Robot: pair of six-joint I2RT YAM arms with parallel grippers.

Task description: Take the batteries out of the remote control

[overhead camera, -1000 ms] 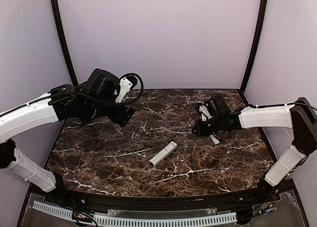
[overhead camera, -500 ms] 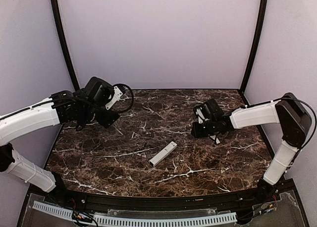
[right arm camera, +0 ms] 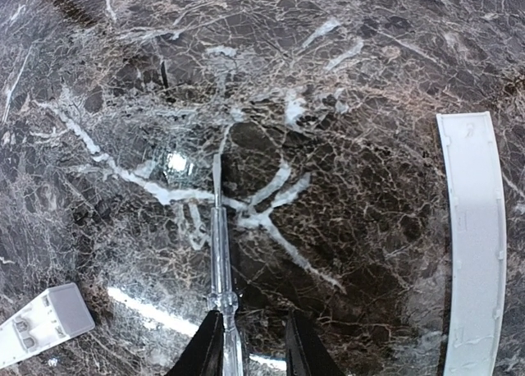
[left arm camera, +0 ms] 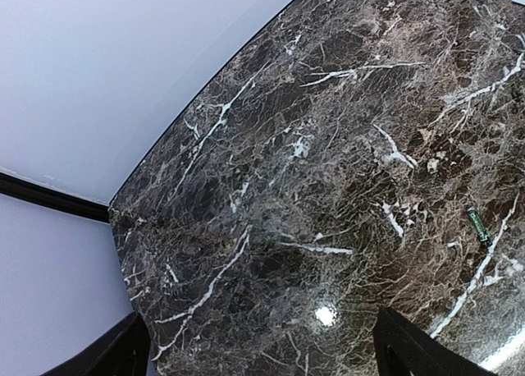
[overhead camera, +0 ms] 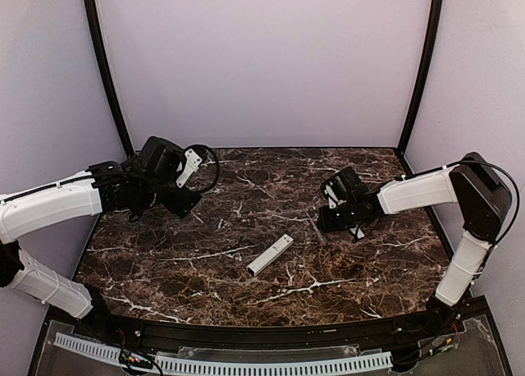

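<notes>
The white remote control lies at the table's middle; one end shows in the right wrist view. Its flat pale cover strip lies to the right of my right gripper. This gripper sits low over the table, jaws a little apart. A clear-handled screwdriver lies on the marble, its handle against the left finger. My left gripper is wide open and empty at the far left. A small dark green cylinder, perhaps a battery, lies on the table.
The marble table is bounded by a black rail at the front and lilac walls on three sides. The left arm's cable loops above its wrist.
My left arm has drawn back to the left and dropped lower. My right gripper has dropped slightly lower, and the screwdriver now shows on the table in front of it.
</notes>
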